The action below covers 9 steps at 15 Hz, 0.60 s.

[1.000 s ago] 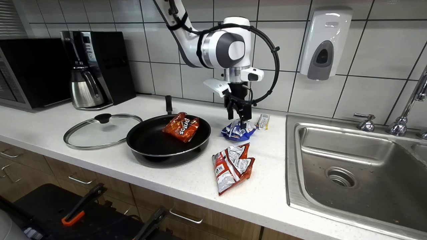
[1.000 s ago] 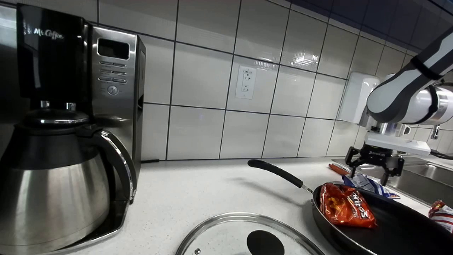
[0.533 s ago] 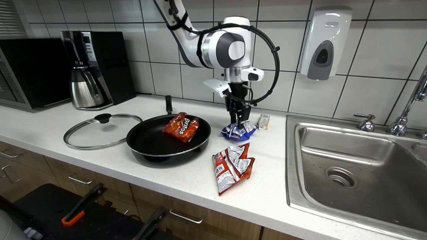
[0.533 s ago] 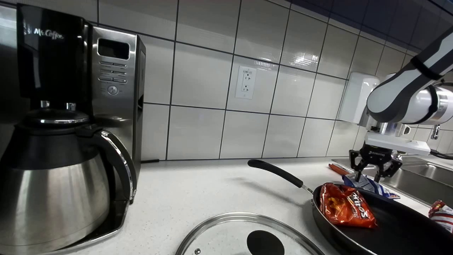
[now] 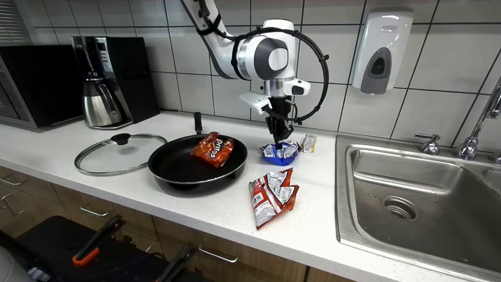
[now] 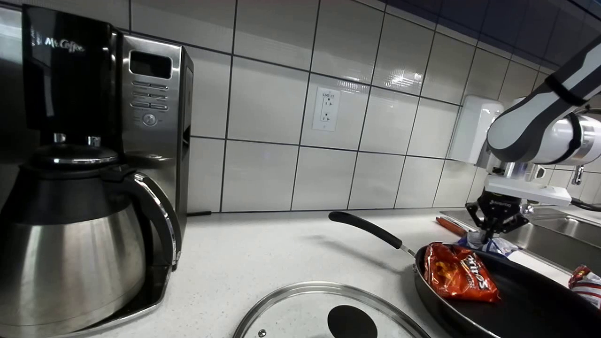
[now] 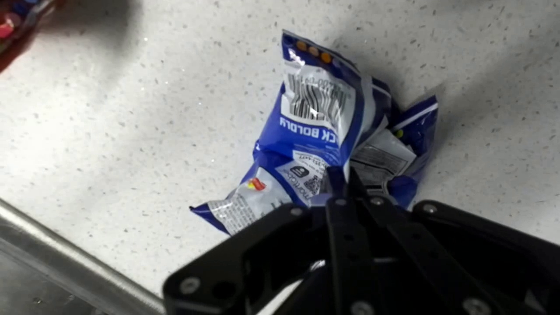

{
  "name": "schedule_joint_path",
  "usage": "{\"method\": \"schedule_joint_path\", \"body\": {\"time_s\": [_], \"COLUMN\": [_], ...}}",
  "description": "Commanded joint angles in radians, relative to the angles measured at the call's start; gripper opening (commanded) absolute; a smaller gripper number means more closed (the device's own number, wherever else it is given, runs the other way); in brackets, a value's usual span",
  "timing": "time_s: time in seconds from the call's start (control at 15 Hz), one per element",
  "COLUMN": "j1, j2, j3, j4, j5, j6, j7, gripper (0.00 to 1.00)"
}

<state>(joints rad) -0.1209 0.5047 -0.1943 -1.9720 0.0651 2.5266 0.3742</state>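
The jaws of a white-and-grey robot arm (image 5: 252, 62) press together on a raised fold of a blue bag (image 7: 306, 135), which rests crumpled on a pale, speckled desk (image 5: 317, 203), a barcode showing in the wrist view. Just beside the bag, toward the tiled wall (image 5: 325, 113), lies a small, pale packet (image 5: 309, 143). On the side toward the desk's front edge lies a red-and-silver bag (image 5: 272, 197), near the blue one and apart from the jaws in an exterior view. Close by stands a black frying pan (image 5: 172, 162) holding an orange-red bag (image 5: 213, 150), its visible lettering ending in "ritos," that lies toward the handle (image 5: 198, 123) side in both exterior views. On the opposite side of the blue bag, a steel sink (image 5: 344, 188) is set into the desk, a chrome faucet (image 5: 466, 150) along its back edge. Farther from the jaws, just beside the pan, a glass lid (image 5: 117, 156) lies knob up on the desk. Well apart, a coffee maker (image 5: 129, 78) lettered "Mr. Coffee" stands with its steel carafe (image 5: 98, 103) in place, while a white soap dispenser (image 5: 383, 39) and a power outlet (image 6: 325, 109) sit on the wall.
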Motion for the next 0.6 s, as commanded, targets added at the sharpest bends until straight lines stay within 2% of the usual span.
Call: {"method": "schedule_joint_path", "body": {"time_s": [0.0, 0.53], "j1": [-0.014, 0.031], "j2": [0.010, -0.024], "j3": [0.009, -0.010], "j4": [0.025, 0.047], "j5": [0.025, -0.018], "j6": [-0.005, -0.015], "j7": [-0.034, 0.002], "gripper": [0.00, 0.00]}}
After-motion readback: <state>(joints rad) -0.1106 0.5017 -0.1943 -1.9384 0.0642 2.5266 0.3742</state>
